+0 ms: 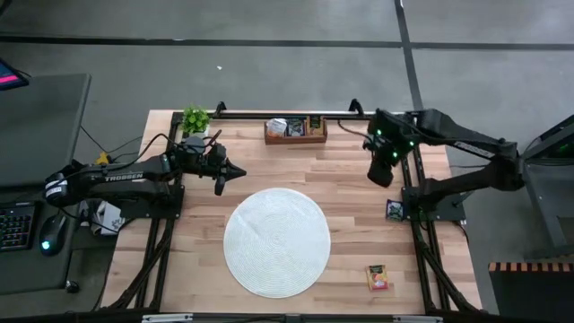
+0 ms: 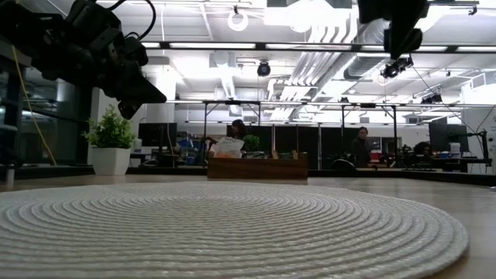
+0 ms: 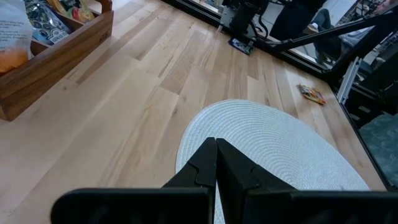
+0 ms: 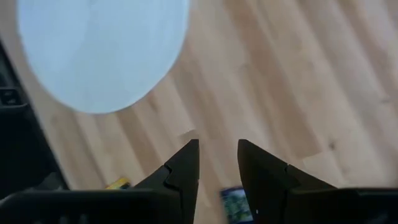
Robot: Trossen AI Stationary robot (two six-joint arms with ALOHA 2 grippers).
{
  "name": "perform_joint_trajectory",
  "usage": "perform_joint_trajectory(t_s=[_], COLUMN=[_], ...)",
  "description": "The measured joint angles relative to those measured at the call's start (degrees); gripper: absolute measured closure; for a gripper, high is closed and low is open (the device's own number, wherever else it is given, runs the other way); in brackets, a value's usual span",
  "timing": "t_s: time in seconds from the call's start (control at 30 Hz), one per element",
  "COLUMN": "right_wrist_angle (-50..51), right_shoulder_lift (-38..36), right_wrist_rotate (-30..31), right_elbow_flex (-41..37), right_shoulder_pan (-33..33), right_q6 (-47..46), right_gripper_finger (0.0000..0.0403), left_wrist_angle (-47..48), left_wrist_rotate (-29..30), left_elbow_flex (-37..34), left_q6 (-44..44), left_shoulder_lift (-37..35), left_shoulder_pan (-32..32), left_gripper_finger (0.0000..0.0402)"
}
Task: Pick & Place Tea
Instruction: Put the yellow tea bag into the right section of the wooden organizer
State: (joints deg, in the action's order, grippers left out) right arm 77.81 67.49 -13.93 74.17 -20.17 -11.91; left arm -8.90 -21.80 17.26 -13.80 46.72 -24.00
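The left end effector is pinched tight and empty, just past the mat. The right end effector is a little open, holding nothing, above bare worktop. One tea sachet lies flat near the front right corner, long side running front to back. Another lies at the right edge.

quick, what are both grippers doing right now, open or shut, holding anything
Left gripper: shut, holding nothing, above the table beside the round mat.
Right gripper: open, holding nothing, raised over the table's right side.
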Motion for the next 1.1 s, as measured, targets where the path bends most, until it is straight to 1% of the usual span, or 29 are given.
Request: perform_joint_trajectory(t_s=[0.13, 0.33, 0.43, 0.53, 0.57, 0.73, 0.93, 1.1], right_wrist_angle=[0.21, -0.29, -2.32, -6.23, -8.01, -20.57, -32.13, -41.71], right_shoulder_lift=[-1.18, -1.08, -1.02, -0.99, -1.15, -4.08, -7.62, -8.3], right_wrist_rotate=[0.89, 3.55, 2.81, 0.75, 1.11, 4.42, 9.77, 11.99], right_elbow_flex=[0.0, -0.22, -2.76, -7.04, -8.74, -18.34, -29.62, -37.2], right_shoulder_pan=[7.3, 19.19, 24.89, 30.18, 32.06, 42.79, 56.38, 66.82], right_q6=[-6.37, -15.11, -18.6, -22.52, -24.94, -34.6, -47.05, -57.29], right_gripper_finger=[0.0297, 0.0297, 0.0297, 0.0297, 0.0297, 0.0297, 0.0297, 0.0297], left_wrist_angle=[0.0, 0.0, 0.0, 0.0, 0.0, -0.01, 0.01, 0.0], left_wrist_rotate=[0.0, 0.01, 0.0, 0.0, 0.0, 0.01, 0.01, 0.0], left_elbow_flex=[0.0, 0.0, 0.0, 0.0, 0.0, 0.0, 0.0, 0.0], left_q6=[-0.01, 0.0, 0.0, 0.0, 0.0, 0.0, 0.0, 0.0], left_shoulder_lift=[-0.01, -0.01, 0.0, -0.02, -0.01, 0.0, 0.0, 0.0], left_shoulder_pan=[0.0, 0.01, 0.01, 0.0, 0.01, 0.01, 0.01, 0.0], left_gripper_finger=[0.0401, 0.0401, 0.0401, 0.0401, 0.0401, 0.0401, 0.0401, 0.0401])
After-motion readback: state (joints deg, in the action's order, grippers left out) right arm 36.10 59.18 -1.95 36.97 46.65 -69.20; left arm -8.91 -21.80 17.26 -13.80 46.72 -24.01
